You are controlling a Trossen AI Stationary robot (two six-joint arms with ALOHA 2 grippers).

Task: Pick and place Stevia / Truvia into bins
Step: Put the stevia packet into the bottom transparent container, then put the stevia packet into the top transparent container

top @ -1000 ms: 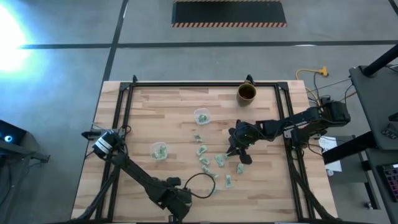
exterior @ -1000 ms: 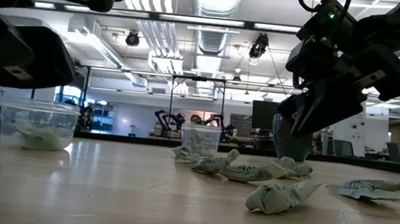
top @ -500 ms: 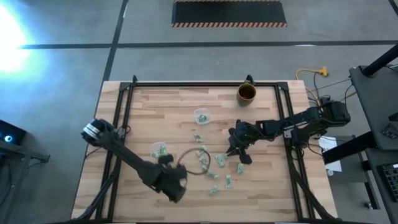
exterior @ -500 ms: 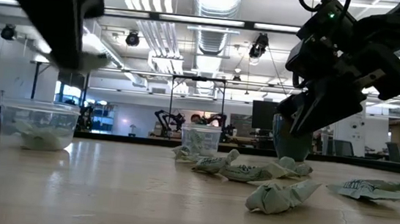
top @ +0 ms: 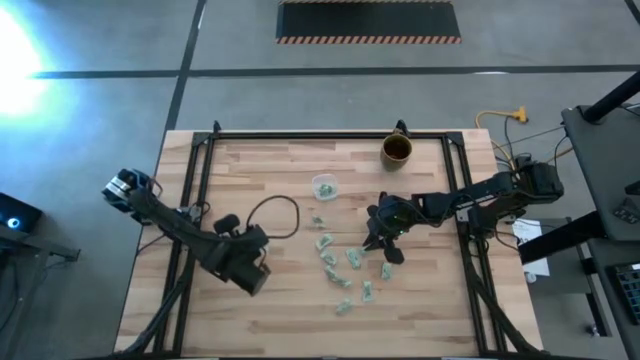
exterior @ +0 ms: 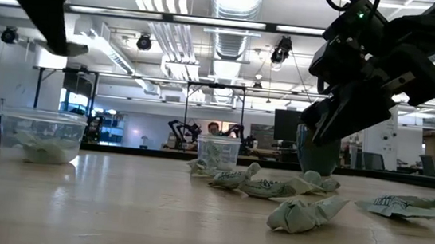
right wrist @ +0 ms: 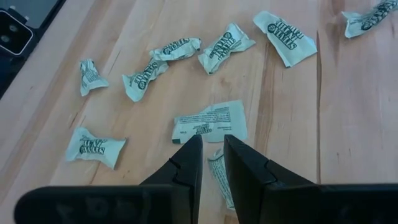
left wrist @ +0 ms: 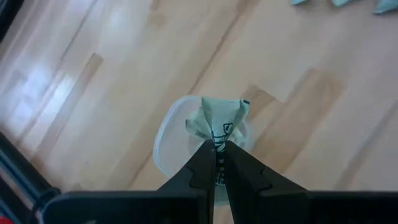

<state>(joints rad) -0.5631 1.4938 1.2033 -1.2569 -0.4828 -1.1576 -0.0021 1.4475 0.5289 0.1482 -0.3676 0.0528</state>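
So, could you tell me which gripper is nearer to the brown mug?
Right. The right gripper is over the scattered sachets, a short way from the brown mug; the left gripper holds a sachet much farther off.

Four cameras on one wooden table point(top: 270, 180)

The high view looks straight down from far above and takes in the whole table. The low view sits at the table's surface and faces level across it into the room; it shares with the high view the scattered sachets point(exterior: 305, 212) at the 5 o'clock side of the table's centre. The left wrist view looks down, close, onto a clear cup point(left wrist: 180, 134). The right wrist view looks down, close, on the same sachets point(right wrist: 211, 121).
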